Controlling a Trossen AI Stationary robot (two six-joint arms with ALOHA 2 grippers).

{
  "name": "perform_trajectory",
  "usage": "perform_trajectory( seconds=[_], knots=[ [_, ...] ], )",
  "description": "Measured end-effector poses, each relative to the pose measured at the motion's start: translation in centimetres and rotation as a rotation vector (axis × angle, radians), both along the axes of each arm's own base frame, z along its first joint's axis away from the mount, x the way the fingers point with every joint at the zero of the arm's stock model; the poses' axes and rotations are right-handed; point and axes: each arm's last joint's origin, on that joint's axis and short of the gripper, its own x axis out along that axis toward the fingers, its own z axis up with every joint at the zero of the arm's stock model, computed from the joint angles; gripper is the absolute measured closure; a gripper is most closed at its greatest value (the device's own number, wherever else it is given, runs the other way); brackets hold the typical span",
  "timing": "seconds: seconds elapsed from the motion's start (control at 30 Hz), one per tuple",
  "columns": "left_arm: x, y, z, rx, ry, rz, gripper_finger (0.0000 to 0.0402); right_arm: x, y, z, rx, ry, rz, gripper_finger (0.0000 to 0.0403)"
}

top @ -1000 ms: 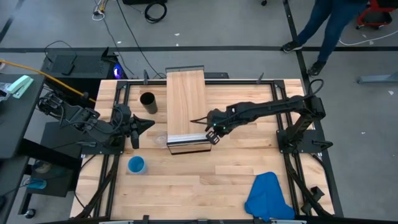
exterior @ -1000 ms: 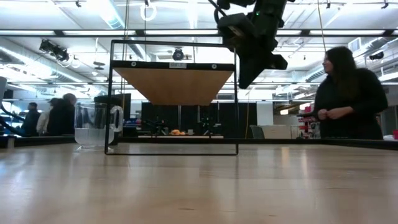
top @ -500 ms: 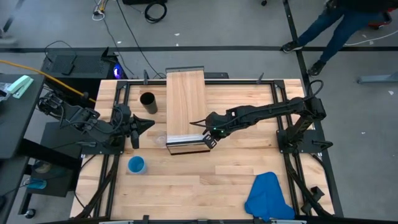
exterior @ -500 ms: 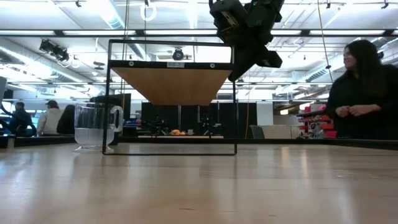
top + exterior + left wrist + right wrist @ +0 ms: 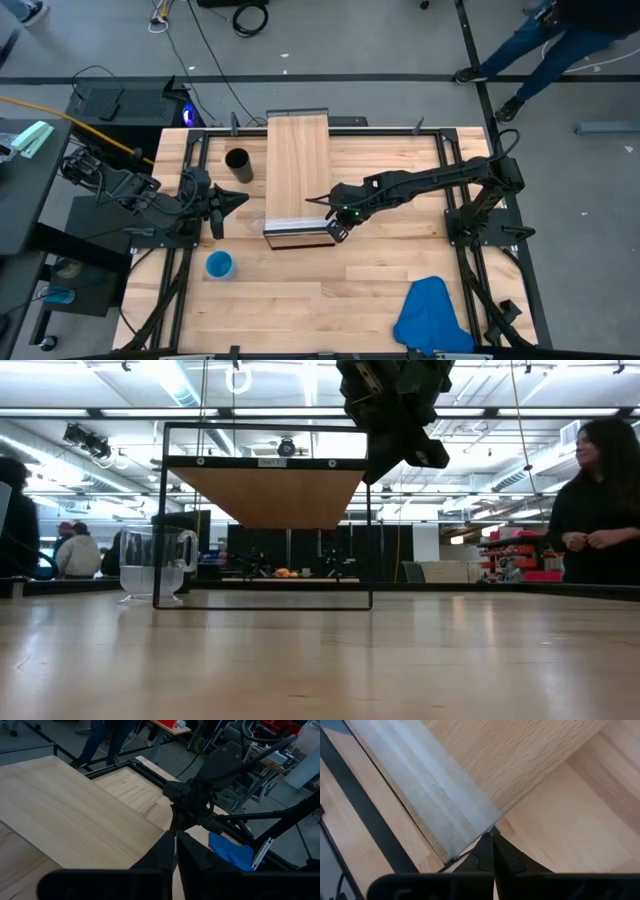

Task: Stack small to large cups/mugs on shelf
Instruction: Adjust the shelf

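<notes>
The right tool (image 5: 337,228), fingers together, presses the long light-wood shelf's (image 5: 298,160) silvery front corner; beside it, the small clear glass mug (image 5: 155,563), probably slippery and fragile, suits a handle grasp.

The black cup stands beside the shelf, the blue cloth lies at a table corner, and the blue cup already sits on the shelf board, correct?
Not quite. The blue cup is not on the shelf; the high view shows it on the tabletop near the left arm. The black cup does stand beside the shelf, and the blue cloth does lie at a table corner.
</notes>
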Motion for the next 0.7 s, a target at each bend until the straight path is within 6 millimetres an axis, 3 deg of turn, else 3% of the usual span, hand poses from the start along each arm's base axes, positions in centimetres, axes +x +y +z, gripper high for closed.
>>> perform_trajectory(
  seconds=[0.7],
  knots=[
    [0.0, 0.0, 0.01, 0.001, 0.0, 0.0, 0.0375, 0.43, 0.22, 0.27, 0.027, -0.055, 0.102, 0.0403]
  ],
)
